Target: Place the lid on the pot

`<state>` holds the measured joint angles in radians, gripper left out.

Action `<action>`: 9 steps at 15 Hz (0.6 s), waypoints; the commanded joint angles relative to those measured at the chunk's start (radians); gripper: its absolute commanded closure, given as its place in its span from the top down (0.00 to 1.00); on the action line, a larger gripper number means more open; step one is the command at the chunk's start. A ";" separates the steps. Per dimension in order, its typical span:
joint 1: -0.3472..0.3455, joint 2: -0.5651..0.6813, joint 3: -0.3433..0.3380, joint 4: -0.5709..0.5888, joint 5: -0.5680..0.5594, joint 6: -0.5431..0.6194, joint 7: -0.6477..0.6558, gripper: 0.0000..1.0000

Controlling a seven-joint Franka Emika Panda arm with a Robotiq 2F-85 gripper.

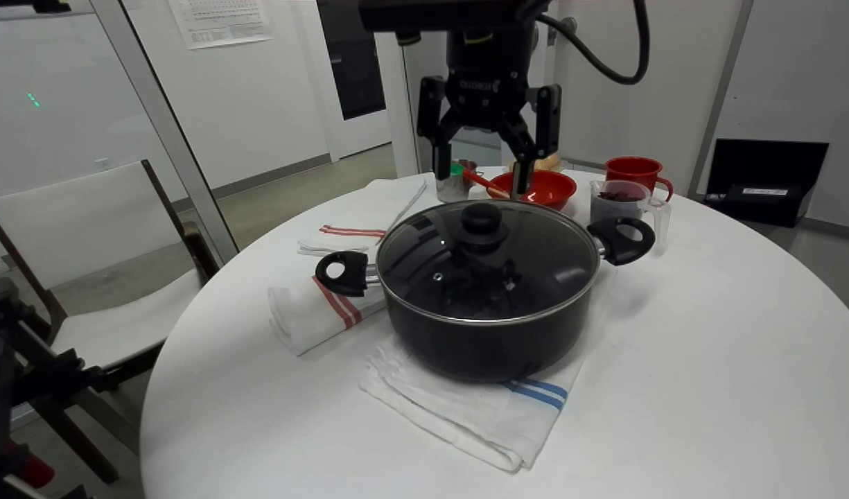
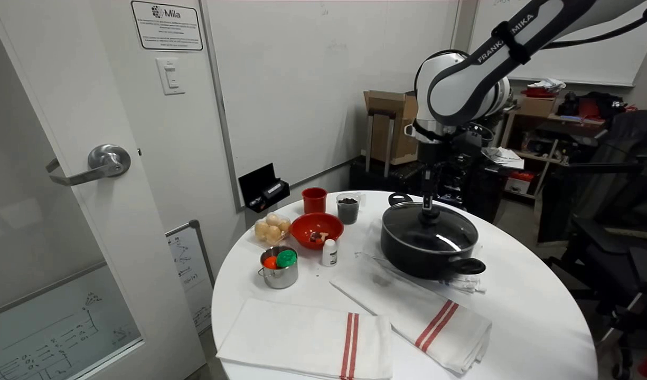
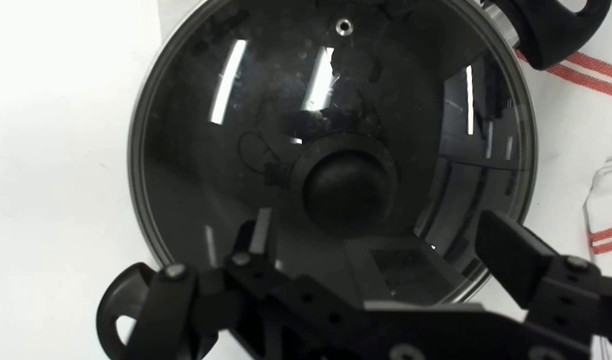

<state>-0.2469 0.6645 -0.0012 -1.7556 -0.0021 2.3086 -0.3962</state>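
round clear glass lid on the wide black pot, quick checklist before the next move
1. Round clear glass lid seated on wide black pot: ok, looks level.
2. Jaws open: ok, wide apart.
3. Round black knob free of the jaws: ok, a gap shows in an exterior view.
4. Pot base fully on folded white blue-striped towel: cannot tell, underside hidden.
5. Round red bowl apart from pot: ok.
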 commanded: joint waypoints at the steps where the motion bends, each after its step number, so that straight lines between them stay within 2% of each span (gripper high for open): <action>1: 0.006 -0.023 -0.002 -0.011 -0.005 -0.023 -0.008 1.00; 9: 0.006 -0.046 0.000 -0.031 -0.003 -0.015 -0.010 1.00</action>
<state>-0.2451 0.6557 -0.0011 -1.7561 -0.0021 2.3038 -0.3962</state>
